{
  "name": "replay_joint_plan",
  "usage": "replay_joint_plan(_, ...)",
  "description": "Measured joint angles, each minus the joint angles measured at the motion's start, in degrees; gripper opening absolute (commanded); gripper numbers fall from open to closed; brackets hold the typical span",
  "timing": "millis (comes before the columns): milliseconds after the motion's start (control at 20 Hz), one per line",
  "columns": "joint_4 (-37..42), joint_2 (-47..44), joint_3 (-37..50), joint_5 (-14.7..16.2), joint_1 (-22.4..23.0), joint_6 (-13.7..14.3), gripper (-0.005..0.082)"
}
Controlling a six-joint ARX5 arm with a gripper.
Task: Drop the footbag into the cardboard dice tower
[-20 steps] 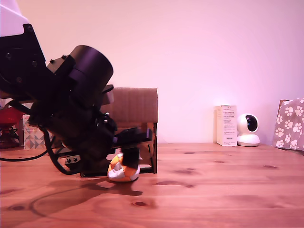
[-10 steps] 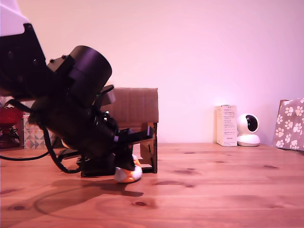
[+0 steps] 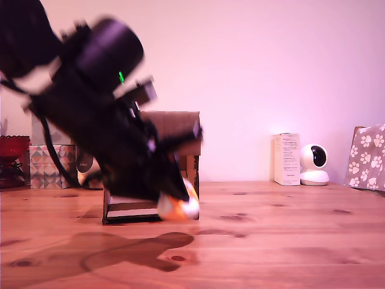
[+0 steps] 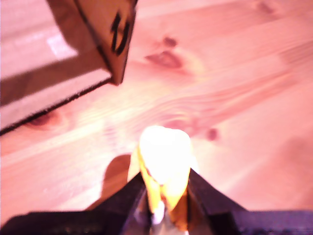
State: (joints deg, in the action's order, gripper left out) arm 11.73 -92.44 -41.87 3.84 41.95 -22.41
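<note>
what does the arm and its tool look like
The arm is matte black and bulky, with a fat cylindrical joint housing near the top and a small green light glowing on it. Thin black cables loop off it on the exterior view's left. The tool ends in two black wedge-shaped fingers.

Pink cast, blurred arm, perhaps overexposed footbag point(image 4: 164, 156)

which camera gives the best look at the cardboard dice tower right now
The exterior view: the cardboard dice tower stands there with its boxy top and one side leg visible, though the blurred arm covers much of its front. The wrist view shows only one lower corner of it, cropped and blurred, above the wooden table.
</note>
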Motion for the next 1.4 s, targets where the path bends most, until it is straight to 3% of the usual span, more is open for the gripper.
replay_joint_plan(400,-4.5,13.8,0.0,0.2,-0.1,0.1,0.0123)
replay_joint_plan(500,-4.3,17.7,0.0,-0.3,-0.1,1.7,0.0123)
replay_joint_plan(550,-3.9,19.8,0.0,-1.0,-0.1,1.7,0.0123)
replay_joint_plan(600,-3.5,21.7,0.0,-2.6,-0.1,4.7,0.0123)
replay_joint_plan(700,-2.0,24.7,0.0,-6.6,-0.1,8.1,0.0123)
replay_joint_plan(900,3.4,25.7,0.0,-11.1,-1.7,11.3,0.0123)
replay_joint_plan(1200,9.8,23.1,-0.1,-11.4,-6.1,12.1,0.0128)
replay_joint_plan(1400,6.9,15.8,-4.8,-7.8,-9.6,12.8,0.0128)
